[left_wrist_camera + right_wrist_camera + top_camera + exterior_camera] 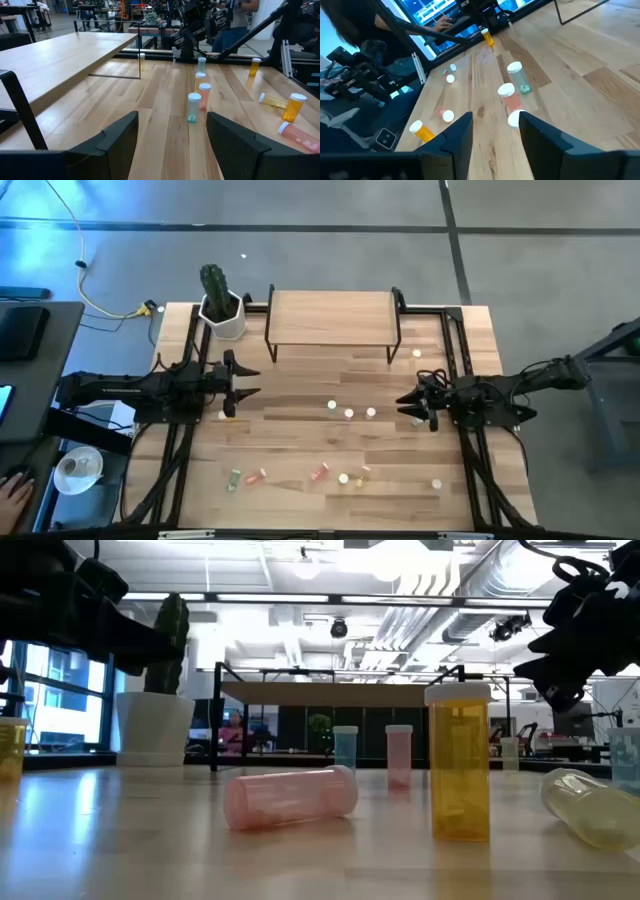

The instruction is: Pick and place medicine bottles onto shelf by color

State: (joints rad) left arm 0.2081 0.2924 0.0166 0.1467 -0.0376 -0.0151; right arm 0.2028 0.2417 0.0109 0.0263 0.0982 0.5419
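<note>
Overhead arrangement of a wooden counter (300,440) with two dark arms reaching in from opposite sides. The shelf (331,316), a light wood top on a black frame, stands at the far edge of the counter and carries no bottles. A white pot with a cactus (220,304) stands just beside the shelf's left end.

The left gripper (243,381) hovers over the left part of the counter, its fingers partly open and holding nothing; in the left wrist view the two fingers (117,137) frame a bare stretch of wood. The right gripper (412,403) hovers over the right part of the counter, facing the left one. Its fingers (457,131) stand partly apart with nothing between them.

The medicine bottles are scattered on the counter. Three stand upright in a short row (349,412) between the two grippers; the left wrist view shows the nearest as a pale green bottle (194,107), with a pink bottle (204,96) and a yellow one behind it. One bottle (417,354) stands near the shelf's right leg. Others lie or stand along the near edge: a green bottle (234,477), a reddish bottle (257,476), a pink one (320,473), and more to their right. In the low view a pink bottle (291,797) lies on its side beside an upright yellow bottle (459,766).
</note>
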